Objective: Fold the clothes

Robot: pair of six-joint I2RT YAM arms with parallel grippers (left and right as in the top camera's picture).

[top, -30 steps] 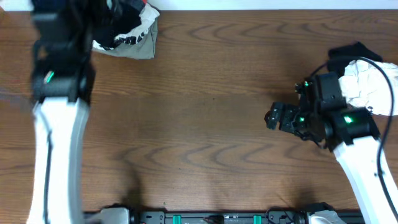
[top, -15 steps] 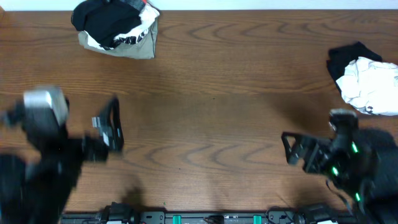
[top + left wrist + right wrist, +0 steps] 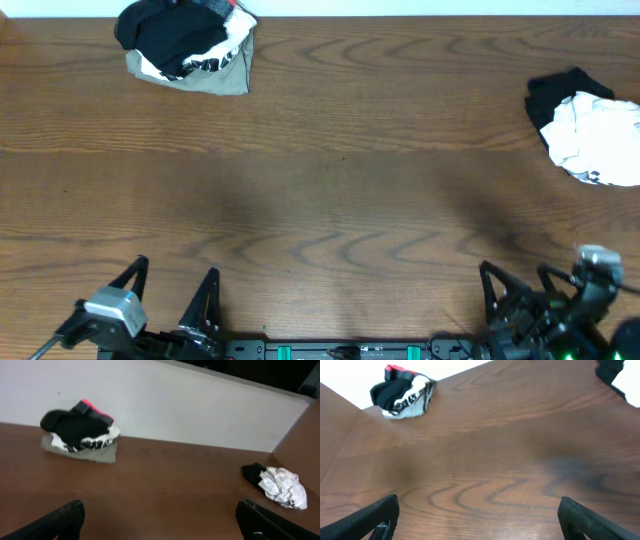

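Brown wooden table, wavy grain, soft shadows on it; plain white wall behind far edge.

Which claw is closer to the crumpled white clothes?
Right. The right gripper is at the table edge on the same side as the white clothes; the left gripper is at the opposite side.

even light, wrist views sl. soft

Both at near edge: left black two-finger pincer, right black two-finger pincer; jaws spread wide, holding nothing, pointing forward.
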